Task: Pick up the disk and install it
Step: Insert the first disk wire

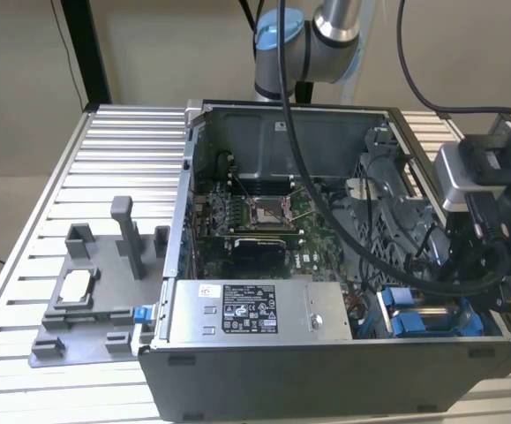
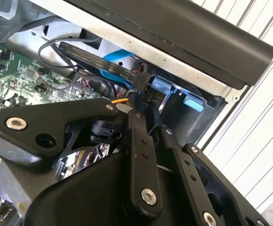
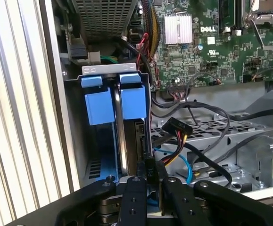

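Disk (image 3: 132, 100) is sitting on edge inside the drive bay (image 3: 109, 69) of the open computer case (image 1: 326, 380). I am seeing its blue carrier end most plainly in the first wrist view. A second blue block (image 3: 98, 107) is standing just beside it, and I cannot tell whether the two belong to one carrier. In the exterior view the same blue pieces are showing in the case's near corner, at the exterior view's right.

I am holding the gripper (image 3: 150, 183) down in that corner, in line with the near edge of the disk. I cannot tell whether the jaws are clenched, released or grasping the disk.

A bundle of black cables (image 3: 207, 141) and a connector with red, yellow and black wires (image 3: 176, 128) are lying just beside the bay, between it and the motherboard (image 3: 211, 56).

The case is lying open side up on the slatted aluminium bench (image 1: 114, 150). Along its near wall the grey power supply (image 1: 255, 311), with its sticker, is sitting just beside the bay. Outside the case, at the exterior view's left, a grey fixture (image 1: 105, 327) is resting on the bench. It is carrying a small silver chip (image 1: 76, 284), well apart from the gripper. The arm (image 1: 336, 22) is rising behind the case's far wall.
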`<act>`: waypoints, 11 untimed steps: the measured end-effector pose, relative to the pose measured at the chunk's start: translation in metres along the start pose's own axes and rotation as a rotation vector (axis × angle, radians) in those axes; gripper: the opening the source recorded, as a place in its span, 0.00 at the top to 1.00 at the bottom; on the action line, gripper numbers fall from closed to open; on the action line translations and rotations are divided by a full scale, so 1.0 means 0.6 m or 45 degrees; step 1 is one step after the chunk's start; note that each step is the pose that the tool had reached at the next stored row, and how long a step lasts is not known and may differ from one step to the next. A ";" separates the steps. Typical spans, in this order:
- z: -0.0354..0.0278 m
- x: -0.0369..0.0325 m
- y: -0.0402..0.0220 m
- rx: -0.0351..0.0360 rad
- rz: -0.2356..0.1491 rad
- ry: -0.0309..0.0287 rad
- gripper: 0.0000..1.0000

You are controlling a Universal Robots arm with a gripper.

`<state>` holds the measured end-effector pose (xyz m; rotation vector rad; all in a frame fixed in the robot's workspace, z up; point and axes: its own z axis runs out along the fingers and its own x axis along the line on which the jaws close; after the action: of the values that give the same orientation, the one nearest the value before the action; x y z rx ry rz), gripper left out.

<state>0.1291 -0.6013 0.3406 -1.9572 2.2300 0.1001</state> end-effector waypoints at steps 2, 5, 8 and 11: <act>0.000 0.000 0.000 -0.0051 -0.012 0.0011 1.00; 0.001 0.000 -0.001 -0.0232 -0.029 0.0089 1.00; 0.001 0.000 -0.003 -0.0355 -0.033 0.0166 1.00; 0.001 -0.001 -0.006 -0.0359 -0.033 0.0168 1.00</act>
<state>0.1329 -0.6013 0.3401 -2.0065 2.2224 0.1162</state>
